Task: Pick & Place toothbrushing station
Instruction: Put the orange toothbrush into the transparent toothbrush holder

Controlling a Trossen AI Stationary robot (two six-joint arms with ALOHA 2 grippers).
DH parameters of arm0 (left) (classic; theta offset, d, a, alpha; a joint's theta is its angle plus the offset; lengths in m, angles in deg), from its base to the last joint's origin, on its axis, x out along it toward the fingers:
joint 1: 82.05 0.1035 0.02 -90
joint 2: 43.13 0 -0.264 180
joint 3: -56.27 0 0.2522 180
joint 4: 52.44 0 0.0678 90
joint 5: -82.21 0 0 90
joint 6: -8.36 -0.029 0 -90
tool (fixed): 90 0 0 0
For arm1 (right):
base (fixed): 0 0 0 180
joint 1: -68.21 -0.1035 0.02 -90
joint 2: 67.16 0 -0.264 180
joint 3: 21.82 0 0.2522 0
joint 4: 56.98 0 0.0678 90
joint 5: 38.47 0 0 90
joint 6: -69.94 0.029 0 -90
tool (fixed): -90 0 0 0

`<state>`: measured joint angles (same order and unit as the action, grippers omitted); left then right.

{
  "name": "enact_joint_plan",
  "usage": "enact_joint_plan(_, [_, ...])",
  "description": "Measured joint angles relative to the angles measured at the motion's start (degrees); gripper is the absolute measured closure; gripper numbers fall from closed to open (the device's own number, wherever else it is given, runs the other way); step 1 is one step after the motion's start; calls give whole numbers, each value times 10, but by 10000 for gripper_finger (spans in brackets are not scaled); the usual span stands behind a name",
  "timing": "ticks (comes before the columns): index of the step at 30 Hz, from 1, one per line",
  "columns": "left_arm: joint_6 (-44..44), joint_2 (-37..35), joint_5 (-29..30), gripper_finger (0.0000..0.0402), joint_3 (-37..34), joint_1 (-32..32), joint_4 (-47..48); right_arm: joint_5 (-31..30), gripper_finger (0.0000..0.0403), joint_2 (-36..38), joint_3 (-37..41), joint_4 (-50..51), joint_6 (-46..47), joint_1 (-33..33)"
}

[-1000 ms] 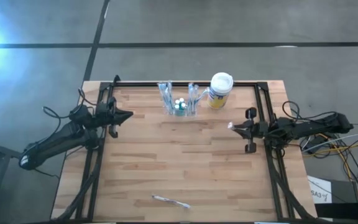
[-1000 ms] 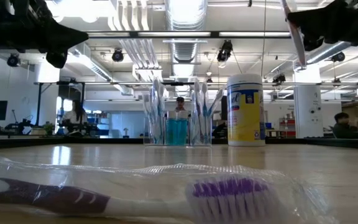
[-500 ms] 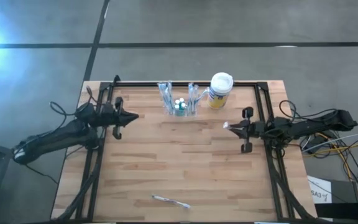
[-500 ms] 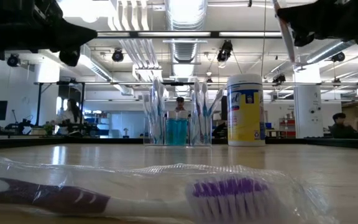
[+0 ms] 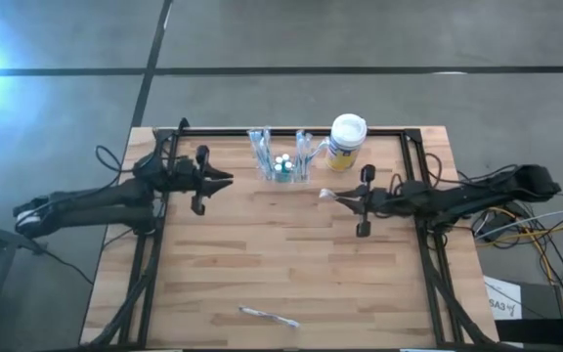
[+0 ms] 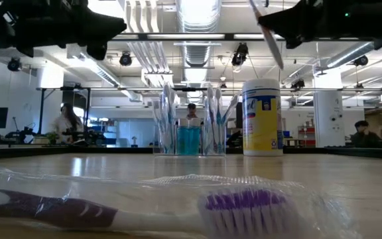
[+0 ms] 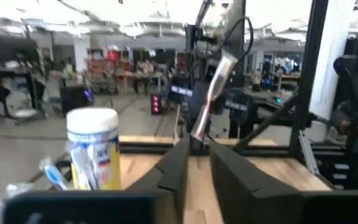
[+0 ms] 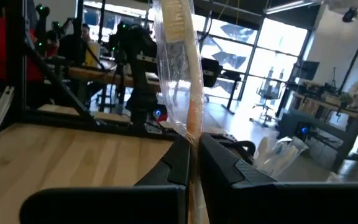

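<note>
Right gripper (image 5: 332, 196) is pressed together on a wrapped toothbrush (image 8: 180, 74); the brush stands up out of the fingers in the right wrist view, w/ its long axis about along the gripper's reach. The toothbrushing station (image 5: 281, 158), a clear holder already w/ brushes in it, stands at the far edge near the middle; from the right gripper it lies to the left and farther away, near but apart. White-lidded canister (image 5: 346, 140) stands just right of the station, so the path goes beside it. Left gripper (image 5: 225, 179) hangs left of the station, about as near; its fingers (image 7: 229, 180) are a little spread, nothing between. A 2nd wrapped toothbrush (image 5: 268, 317) lies at the near edge, well apart from both arms.
</note>
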<state>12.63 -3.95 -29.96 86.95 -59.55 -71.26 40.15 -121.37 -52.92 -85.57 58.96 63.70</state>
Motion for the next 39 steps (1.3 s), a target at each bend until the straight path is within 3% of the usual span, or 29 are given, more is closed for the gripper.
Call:
enact_joint_plan(5, [-1,31,-18,258,29,0,26,59,390,-75,-47,-3,-10,10])
enact_joint_plan(12, [8,90,-24,194,69,-10,24,60,390,-181,-121,-5,-8,28])
enact_joint_plan(17, [-16,124,-27,192,87,-24,22,85,390,-222,-154,-4,-11,53])
enact_joint_plan(23, [-44,164,-29,193,108,-48,21,162,390,-243,-173,-66,-3,96])
enact_joint_plan(39, [-40,278,3,193,149,-79,-106,160,390,-322,-174,-181,20,101])
